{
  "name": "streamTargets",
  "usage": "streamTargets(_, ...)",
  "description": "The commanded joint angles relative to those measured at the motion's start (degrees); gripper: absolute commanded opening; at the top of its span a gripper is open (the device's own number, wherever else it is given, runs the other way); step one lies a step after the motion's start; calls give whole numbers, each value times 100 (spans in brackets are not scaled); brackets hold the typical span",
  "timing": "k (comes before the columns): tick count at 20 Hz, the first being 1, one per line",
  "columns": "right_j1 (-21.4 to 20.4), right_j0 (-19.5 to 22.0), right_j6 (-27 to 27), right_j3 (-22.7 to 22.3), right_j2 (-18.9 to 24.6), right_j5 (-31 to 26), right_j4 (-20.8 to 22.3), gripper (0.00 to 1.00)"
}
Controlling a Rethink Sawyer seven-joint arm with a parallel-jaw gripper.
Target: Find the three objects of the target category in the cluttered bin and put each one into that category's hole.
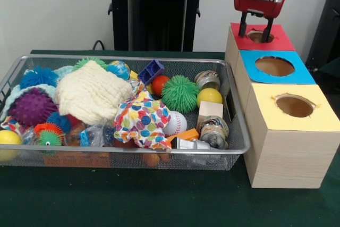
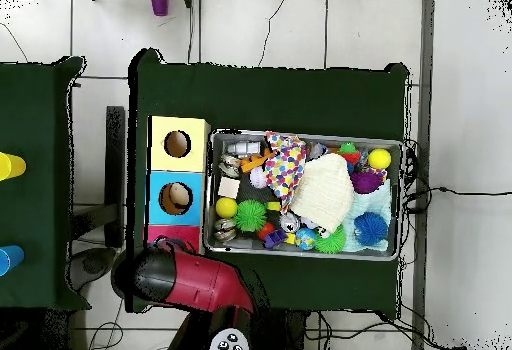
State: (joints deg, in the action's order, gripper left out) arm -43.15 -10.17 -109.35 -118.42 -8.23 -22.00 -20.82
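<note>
The hand (image 1: 257, 28) is held over the red-topped box's hole (image 1: 260, 36), its fingers spread wide and empty; the wire bin (image 1: 231, 131) stands beside on the bench (image 1: 159, 200).

Plain white wall (image 1: 53, 9) behind, dark green cloth-covered table (image 1: 159, 200) below, pale tiled floor (image 2: 290, 26) all around.

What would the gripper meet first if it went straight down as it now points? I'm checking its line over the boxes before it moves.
Probably the round hole in the red-topped wooden box. The black-fingered gripper hangs open just above it, though depth is unclear and a finger could catch the hole's rim instead.
</note>
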Motion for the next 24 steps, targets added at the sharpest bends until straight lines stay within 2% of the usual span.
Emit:
streamTargets(1,81,-47,-1473,29,-27,-126,-261,100)
streamTargets(6,-413,-120,-1335,361,-533,-1143,77,100)
streamTargets(10,-767,-13,-1132,467,-643,-1676,192,100)
streamTargets(14,-866,51,-1032,637,-720,-2064,260,100)
streamTargets(18,-789,169,-847,605,-685,-1912,260,100)
streamTargets(21,-454,235,-744,959,-835,-1962,534,100)
streamTargets(24,-164,489,-434,1319,-861,-1930,834,100)
